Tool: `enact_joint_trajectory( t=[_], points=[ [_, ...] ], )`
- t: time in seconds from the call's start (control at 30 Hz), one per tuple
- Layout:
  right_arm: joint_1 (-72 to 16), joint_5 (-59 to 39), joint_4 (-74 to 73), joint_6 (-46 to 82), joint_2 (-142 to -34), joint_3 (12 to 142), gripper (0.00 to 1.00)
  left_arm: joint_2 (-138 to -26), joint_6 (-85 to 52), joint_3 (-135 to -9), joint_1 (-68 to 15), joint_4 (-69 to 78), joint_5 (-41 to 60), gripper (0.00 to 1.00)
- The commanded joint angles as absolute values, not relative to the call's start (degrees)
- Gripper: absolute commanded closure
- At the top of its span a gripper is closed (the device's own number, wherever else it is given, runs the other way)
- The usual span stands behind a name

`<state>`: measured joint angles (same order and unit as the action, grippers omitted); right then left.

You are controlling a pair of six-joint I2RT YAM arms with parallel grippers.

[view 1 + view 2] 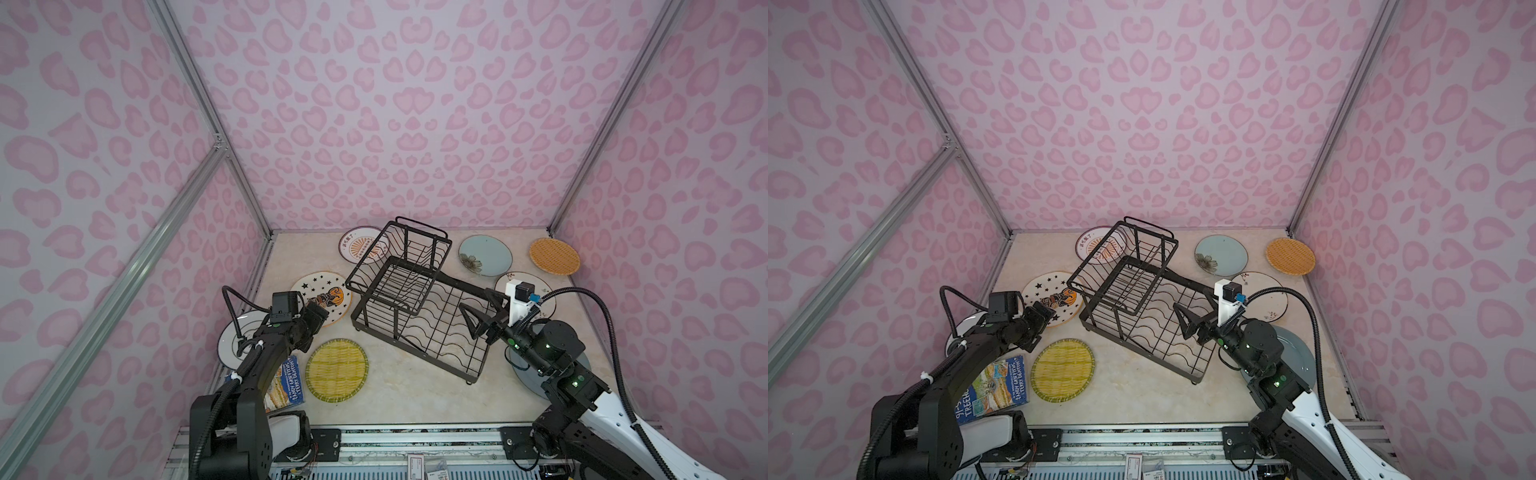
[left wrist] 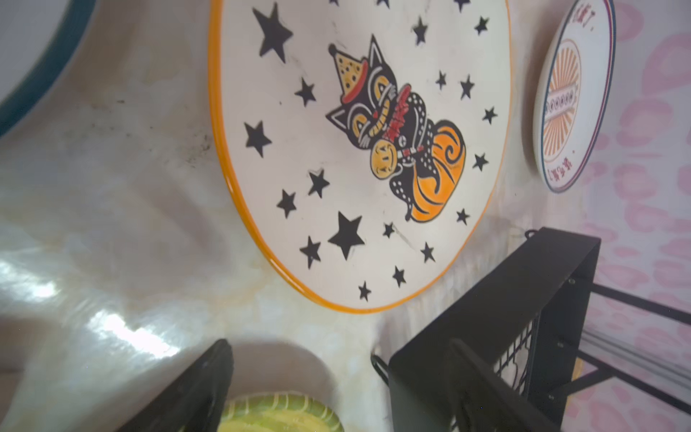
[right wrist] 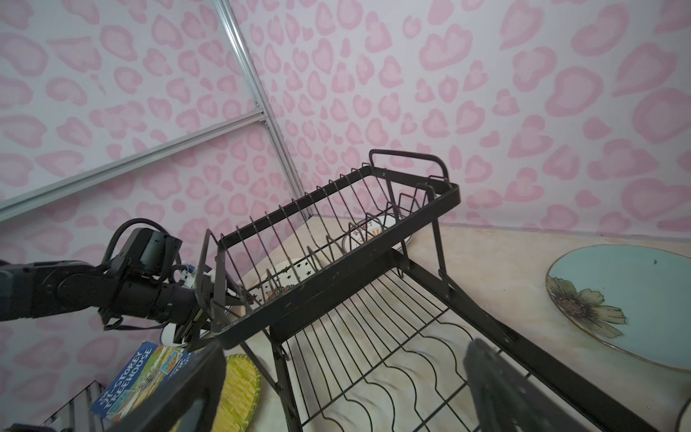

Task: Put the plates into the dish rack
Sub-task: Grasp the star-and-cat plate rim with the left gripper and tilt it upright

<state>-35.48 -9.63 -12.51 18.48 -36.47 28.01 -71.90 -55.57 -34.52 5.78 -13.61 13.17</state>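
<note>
The black wire dish rack [image 1: 415,299] [image 1: 1142,299] stands empty mid-table, slanted, with its raised basket toward the back. Plates lie flat around it: a cat-and-stars plate [image 1: 322,297] [image 2: 355,149], a yellow woven-look one [image 1: 336,370], a sunburst one [image 1: 358,246], a pale blue flowered one [image 1: 485,254] [image 3: 620,299] and an orange woven-look one [image 1: 554,256]. My left gripper [image 1: 320,318] [image 2: 338,348] is open and empty, low over the table between the cat plate and the yellow plate. My right gripper [image 1: 478,305] [image 3: 346,348] hangs open over the rack's lower tray.
A blue book [image 1: 291,384] [image 1: 994,388] lies at the front left beside the yellow plate. A white dark-rimmed plate [image 1: 232,345] sits under the left arm. A white motif plate [image 1: 544,301] and a large grey-blue plate [image 1: 1296,353] lie under the right arm. Pink patterned walls enclose the table.
</note>
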Motion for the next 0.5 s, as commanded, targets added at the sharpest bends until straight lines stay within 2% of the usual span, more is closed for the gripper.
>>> enact_joint_trajectory(
  t=[0.0,0.47],
  points=[
    [-35.92,-12.91,-14.13,16.27,-36.24,28.66,0.00,-74.11,-59.71,-32.15,7.60,-3.85,15.59,0.15],
    [-36.12,-15.29,-13.22,18.54,-32.49,27.61,0.00,-81.74,-65.59,-22.97,15.02,17.82,20.65,0.31]
  ],
)
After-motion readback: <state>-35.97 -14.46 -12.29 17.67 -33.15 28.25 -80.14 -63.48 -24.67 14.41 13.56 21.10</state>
